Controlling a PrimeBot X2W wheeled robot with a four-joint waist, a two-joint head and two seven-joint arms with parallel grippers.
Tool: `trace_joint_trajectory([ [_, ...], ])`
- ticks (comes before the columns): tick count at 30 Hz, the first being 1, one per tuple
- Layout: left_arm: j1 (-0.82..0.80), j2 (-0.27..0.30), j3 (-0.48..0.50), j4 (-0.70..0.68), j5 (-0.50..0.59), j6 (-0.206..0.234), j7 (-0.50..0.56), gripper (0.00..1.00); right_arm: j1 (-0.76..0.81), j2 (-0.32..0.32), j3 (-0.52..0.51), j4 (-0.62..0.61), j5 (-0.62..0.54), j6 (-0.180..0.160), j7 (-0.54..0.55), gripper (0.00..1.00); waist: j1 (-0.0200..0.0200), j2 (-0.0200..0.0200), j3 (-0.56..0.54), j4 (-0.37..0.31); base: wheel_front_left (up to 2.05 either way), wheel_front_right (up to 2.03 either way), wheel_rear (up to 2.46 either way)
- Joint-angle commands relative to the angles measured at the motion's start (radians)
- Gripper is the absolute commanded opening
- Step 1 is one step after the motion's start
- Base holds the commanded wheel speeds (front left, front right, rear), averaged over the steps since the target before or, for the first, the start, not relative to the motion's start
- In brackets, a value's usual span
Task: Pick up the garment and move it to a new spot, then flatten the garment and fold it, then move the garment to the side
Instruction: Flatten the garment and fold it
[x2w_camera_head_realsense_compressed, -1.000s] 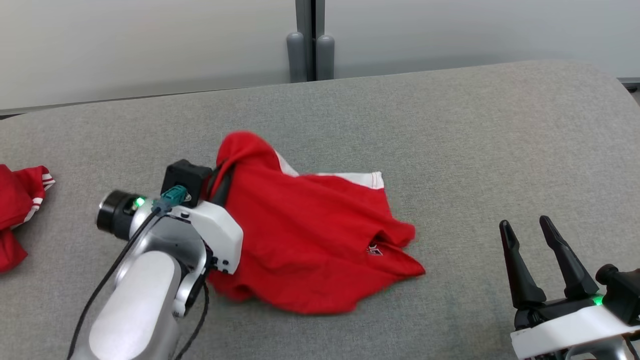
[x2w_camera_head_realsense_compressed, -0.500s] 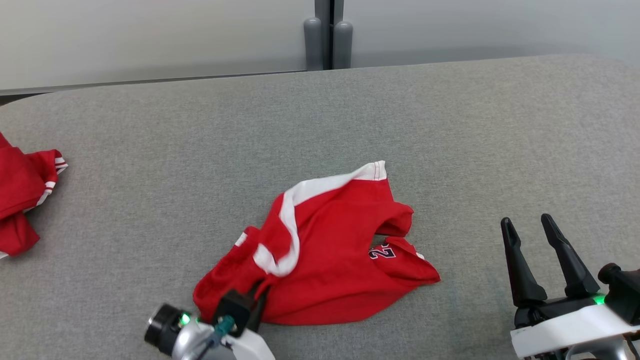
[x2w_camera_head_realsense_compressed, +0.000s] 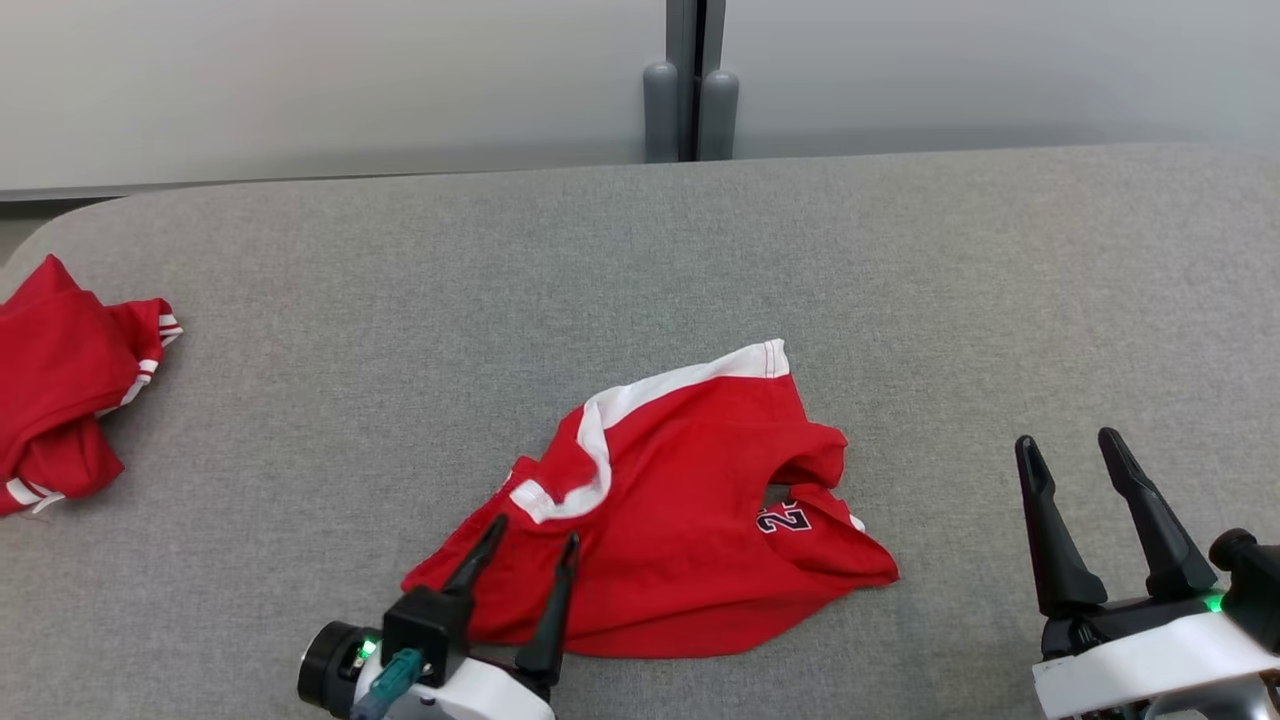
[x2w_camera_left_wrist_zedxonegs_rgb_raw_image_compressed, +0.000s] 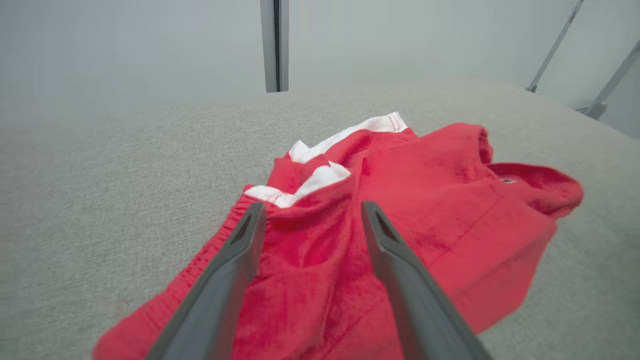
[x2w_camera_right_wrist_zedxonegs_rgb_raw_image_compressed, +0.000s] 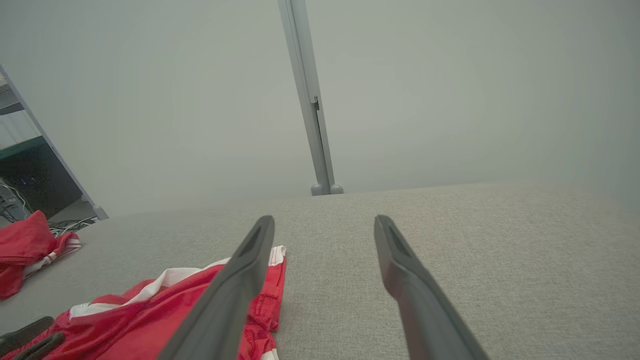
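The garment (x2w_camera_head_realsense_compressed: 680, 520) is a crumpled red jersey with white trim and a dark number, lying on the grey padded surface near its front middle. My left gripper (x2w_camera_head_realsense_compressed: 535, 530) stands open over the garment's front-left corner, fingers spread with nothing pinched between them. In the left wrist view the garment (x2w_camera_left_wrist_zedxonegs_rgb_raw_image_compressed: 400, 220) lies bunched beyond and under the open left gripper (x2w_camera_left_wrist_zedxonegs_rgb_raw_image_compressed: 311, 212). My right gripper (x2w_camera_head_realsense_compressed: 1070, 445) is open at the lower right, apart from the garment. The right wrist view has the garment (x2w_camera_right_wrist_zedxonegs_rgb_raw_image_compressed: 165, 305) at the lower left, beside the open right gripper (x2w_camera_right_wrist_zedxonegs_rgb_raw_image_compressed: 324, 221).
Another red garment with white stripes (x2w_camera_head_realsense_compressed: 60, 380) lies bunched at the far left edge of the grey surface (x2w_camera_head_realsense_compressed: 900, 280). A pale wall with a grey post (x2w_camera_head_realsense_compressed: 690, 80) runs behind. Bare surface stretches to the right and back.
My left gripper dragged the garment toward the front and then opened, letting go of it. The head camera shifted slightly. The right gripper kept still.
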Motion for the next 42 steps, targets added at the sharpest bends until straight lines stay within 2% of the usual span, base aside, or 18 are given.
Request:
trace_joint_trajectory([
  [1,0.014,0.006,0.015,-0.028,-0.012,0.007,-0.01,1.0,0.008,-0.003,-0.003,-0.006,-0.01,0.0,0.006,1.0,0.0,0.0,-0.012,0.003,0.0,0.0,0.0],
  [10,0.024,0.044,0.1,-0.212,-0.057,0.048,-0.007,1.0,0.043,-0.001,-0.018,-0.036,-0.021,0.0,0.031,1.0,0.0,0.0,-0.048,0.015,0.0,0.0,0.0],
  [15,0.014,0.082,0.165,-0.214,-0.104,0.051,0.005,1.0,0.061,-0.003,-0.016,-0.046,-0.023,0.0,0.043,1.0,0.0,0.0,-0.069,0.016,0.0,0.0,0.0],
  [23,0.043,0.143,0.236,-0.181,-0.143,0.028,-0.014,1.0,0.079,-0.008,-0.015,-0.058,-0.019,0.0,0.057,1.0,0.0,0.0,-0.082,0.017,0.0,0.0,0.0],
  [37,0.035,0.153,0.197,-0.205,-0.11,0.048,0.012,1.0,0.071,-0.006,-0.015,-0.06,-0.019,0.0,0.064,1.0,0.0,0.0,-0.075,0.017,0.0,0.0,0.0],
  [42,-0.052,0.14,0.114,-0.187,-0.097,-0.005,0.11,1.0,0.051,-0.007,-0.012,-0.064,-0.017,0.0,0.066,1.0,0.0,0.0,-0.049,0.016,0.0,0.0,0.0],
])
